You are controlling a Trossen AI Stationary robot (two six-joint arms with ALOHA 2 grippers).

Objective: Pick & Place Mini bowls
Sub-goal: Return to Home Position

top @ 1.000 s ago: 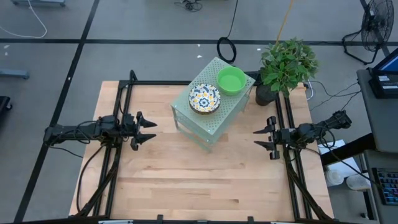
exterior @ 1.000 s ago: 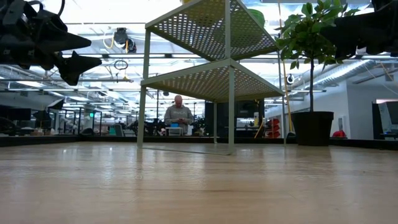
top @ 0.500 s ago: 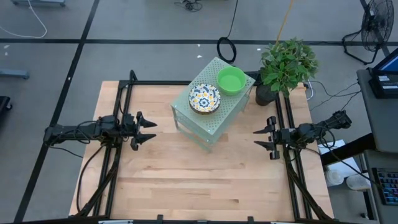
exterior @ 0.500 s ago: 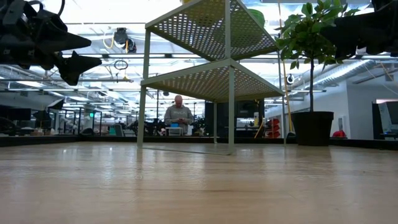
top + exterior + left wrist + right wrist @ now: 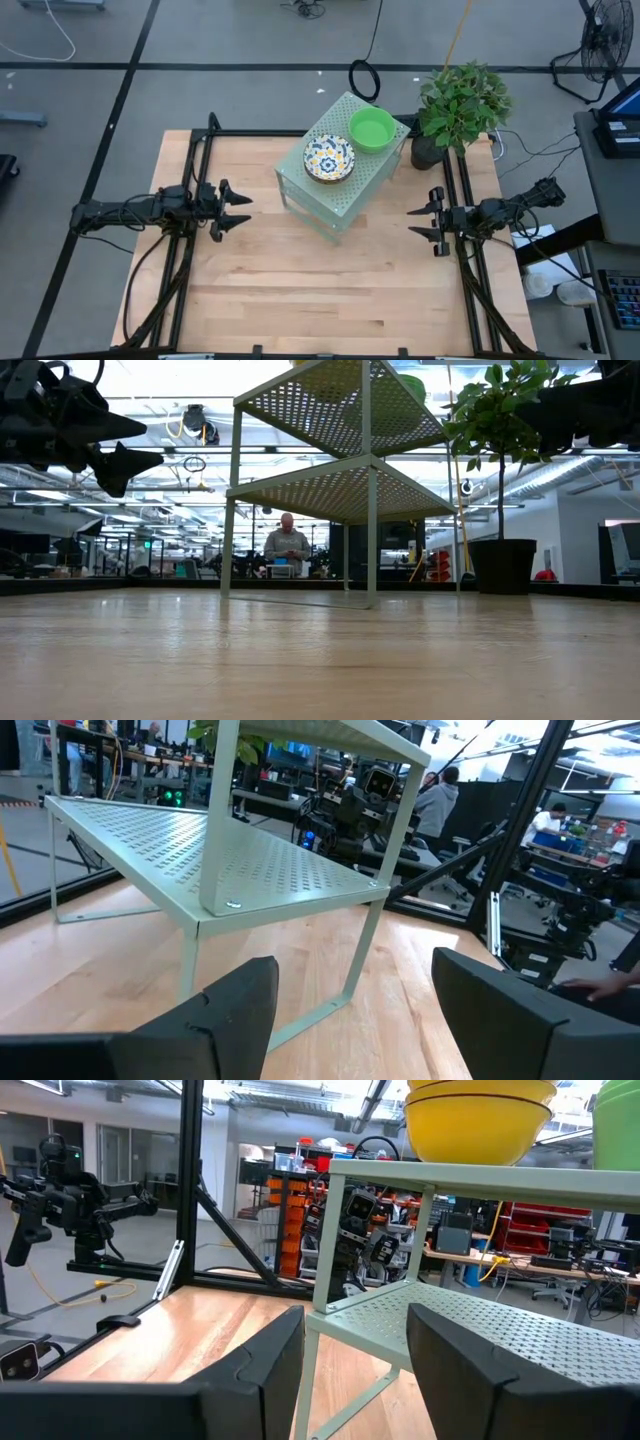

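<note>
The mini bowls rest in two stacks on the top tier of the perforated shelf point(image 5: 345, 198): the patterned bowls point(image 5: 329, 158) near the tier's middle, the green bowls point(image 5: 372, 129) just beside them toward the rear corner. The left claw point(image 5: 238, 209) hangs over the left side of the bench point(image 5: 300, 290), fingers spread and empty. The right claw point(image 5: 418, 223) hangs over the right side, likewise spread and empty. Both are well apart from the shelf. Residual risk is judged low. An arm that swings inward while homing could strike a shelf leg and jolt the stacks. The green bowls, nearest an edge, would fall first. The right arm also works near the potted plant point(image 5: 460, 105), which an outward elbow sweep could tip.
</note>
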